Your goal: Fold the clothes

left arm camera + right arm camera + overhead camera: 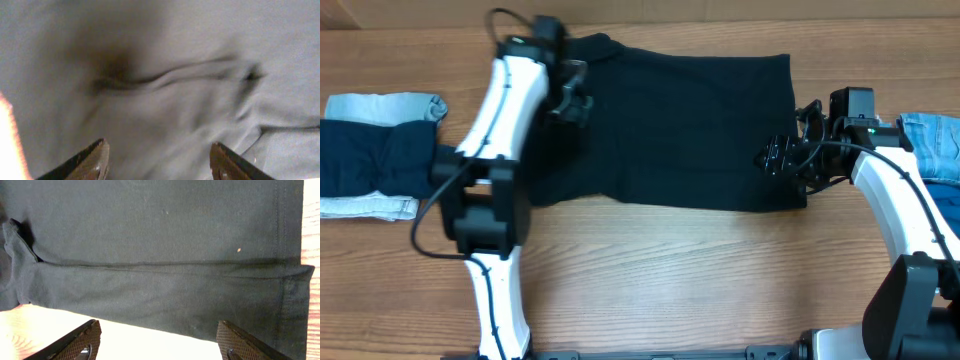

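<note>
**Black garment lies flat, both grippers open over it**

The black garment (pixel 680 130) lies spread on the wooden table (pixel 670 270), roughly rectangular, with its long side running left to right across the middle of the far half. The left gripper (pixel 570 100) hangs over the garment's left end, about midway between the far and near edges. In the left wrist view its two fingers (pixel 92 160) stand wide apart with only cloth below and nothing between them. That view is blurred, but a wavy ridge in the fabric ahead of the fingers looks like a raised crease.

The right gripper (pixel 775 157) sits at the garment's right edge, near the front corner. Its jaws are also wide and hold nothing. The right wrist view shows a folded strip of the black cloth with a stitched hem at its right end, and bare table just in front of the fingers (pixel 75 340).

At the table's left end a dark navy garment (pixel 370 155) lies on light-blue denim (pixel 385 103), well apart from the black one. A bright blue garment (pixel 935 145) lies at the right edge, behind the right arm.
</note>
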Robot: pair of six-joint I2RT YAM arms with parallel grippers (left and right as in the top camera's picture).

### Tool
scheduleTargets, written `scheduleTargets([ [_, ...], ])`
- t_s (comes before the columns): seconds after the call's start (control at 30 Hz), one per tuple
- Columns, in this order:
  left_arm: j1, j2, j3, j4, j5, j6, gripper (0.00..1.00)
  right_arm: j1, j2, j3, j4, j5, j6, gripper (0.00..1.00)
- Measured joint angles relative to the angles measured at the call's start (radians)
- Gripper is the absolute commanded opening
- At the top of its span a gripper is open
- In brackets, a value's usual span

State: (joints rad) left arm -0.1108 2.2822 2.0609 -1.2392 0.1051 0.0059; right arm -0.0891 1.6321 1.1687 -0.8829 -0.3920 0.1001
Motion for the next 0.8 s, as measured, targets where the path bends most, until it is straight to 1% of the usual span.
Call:
scheduleTargets([
  [0.03,0.043,-0.002,0.022,-0.049,0.014,-0.038,0.65,0.000,0.000,0.000,-0.013,-0.001,0.000,0.79],
  [0.07,0.124,-0.002,0.034,-0.133,0.046,-0.097,0.66,0.000,0.000,0.000,-0.028,0.000,0.000,0.79],
  [0.1,0.161,-0.002,0.033,-0.146,0.060,-0.117,0.68,0.000,0.000,0.000,-0.034,0.000,0.001,0.80],
  [0.13,0.210,-0.002,0.027,-0.208,0.096,-0.138,0.68,0.000,0.000,0.000,-0.037,0.000,0.001,0.80],
  [0.17,0.235,-0.002,0.020,-0.237,0.126,-0.150,0.68,0.000,0.000,0.000,-0.034,0.000,0.003,0.80],
  [0.23,0.241,-0.002,-0.024,-0.269,0.187,-0.137,0.61,0.000,0.000,0.000,-0.030,0.000,0.004,0.80],
  [0.27,0.235,-0.002,-0.056,-0.261,0.201,-0.111,0.57,0.000,0.000,0.000,-0.024,-0.001,0.004,0.80],
  [0.33,0.216,-0.002,-0.138,-0.236,0.206,-0.069,0.45,0.000,0.000,0.000,-0.023,-0.001,0.004,0.80],
  [0.37,0.209,-0.002,-0.178,-0.212,0.203,-0.056,0.40,0.000,0.000,0.000,-0.023,0.000,0.005,0.80],
  [0.47,0.204,-0.002,-0.328,-0.126,0.202,-0.032,0.32,0.000,0.000,0.000,-0.031,-0.001,0.005,0.79],
  [0.53,0.212,-0.003,-0.383,-0.095,0.207,-0.027,0.26,0.000,0.000,0.000,-0.044,0.003,0.005,0.79],
  [0.57,0.216,-0.007,-0.393,-0.085,0.209,-0.025,0.21,0.000,0.000,0.000,-0.056,0.014,0.009,0.79],
  [0.63,0.231,-0.014,-0.406,-0.064,0.218,-0.024,0.20,0.000,0.000,0.000,-0.069,0.058,0.027,0.79],
  [0.7,0.245,-0.016,-0.407,-0.043,0.229,-0.024,0.23,0.000,0.000,0.000,-0.072,0.087,0.041,0.77],
  [0.73,0.254,-0.018,-0.407,-0.026,0.237,-0.025,0.26,0.000,0.000,0.000,-0.071,0.102,0.049,0.70],
  [0.77,0.267,-0.022,-0.407,-0.008,0.245,-0.024,0.30,0.000,0.000,0.000,-0.071,0.121,0.063,0.56],
  [0.8,0.288,-0.026,-0.407,0.013,0.259,-0.024,0.34,0.000,0.000,-0.008,-0.059,0.148,0.075,0.37],
])
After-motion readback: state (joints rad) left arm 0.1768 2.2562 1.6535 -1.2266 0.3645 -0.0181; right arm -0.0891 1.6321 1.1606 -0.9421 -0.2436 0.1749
